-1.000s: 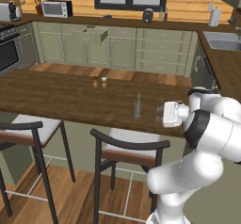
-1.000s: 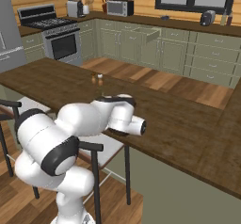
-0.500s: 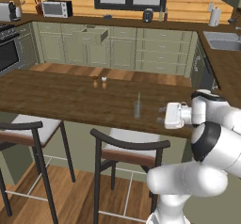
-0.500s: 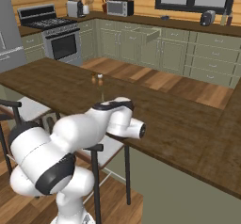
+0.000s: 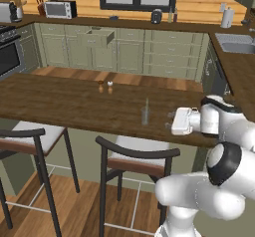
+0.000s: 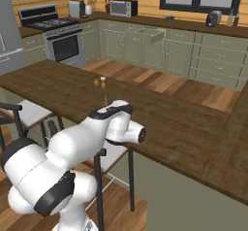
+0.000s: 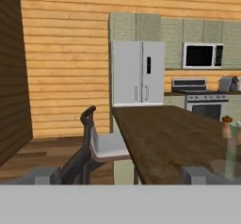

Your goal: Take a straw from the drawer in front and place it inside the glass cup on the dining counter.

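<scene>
Clear glass cup [image 5: 145, 115] stands on the dining counter [image 5: 64, 104] worktop with the straw [image 5: 146, 106] upright inside it, apparently delivered. Just beside the cup, the end effector [image 5: 170, 121] hovers wide and empty, presumably having released. Beyond, the drawer [image 5: 97, 38] hangs open.

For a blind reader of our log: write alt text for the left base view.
A glass cup with a thin straw standing in it sits on the dark wood dining counter, with the white arm's open gripper just to its right. Behind, a green drawer hangs open.
</scene>
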{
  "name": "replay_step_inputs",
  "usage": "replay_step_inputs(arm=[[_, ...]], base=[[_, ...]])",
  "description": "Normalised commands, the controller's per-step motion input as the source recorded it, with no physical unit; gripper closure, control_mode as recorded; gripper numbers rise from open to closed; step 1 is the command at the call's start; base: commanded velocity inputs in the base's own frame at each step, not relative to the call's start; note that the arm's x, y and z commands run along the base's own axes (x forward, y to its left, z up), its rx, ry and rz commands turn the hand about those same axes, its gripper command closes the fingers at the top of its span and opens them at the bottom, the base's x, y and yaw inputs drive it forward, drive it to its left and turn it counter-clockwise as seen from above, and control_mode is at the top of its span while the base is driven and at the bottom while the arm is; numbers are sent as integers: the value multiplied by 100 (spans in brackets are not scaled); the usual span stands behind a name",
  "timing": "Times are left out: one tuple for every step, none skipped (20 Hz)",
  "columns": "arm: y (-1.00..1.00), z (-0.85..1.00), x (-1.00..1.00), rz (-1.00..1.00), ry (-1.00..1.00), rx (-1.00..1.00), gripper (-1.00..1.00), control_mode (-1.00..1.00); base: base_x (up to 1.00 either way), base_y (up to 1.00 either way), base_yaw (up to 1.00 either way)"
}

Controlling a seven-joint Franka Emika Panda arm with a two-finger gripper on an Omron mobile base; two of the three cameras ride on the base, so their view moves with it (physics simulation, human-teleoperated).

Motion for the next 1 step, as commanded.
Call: replay_step_inputs(arm=[[5, 4, 0, -3, 0, 0, -100, -100]], base=[[0, 0, 0]])
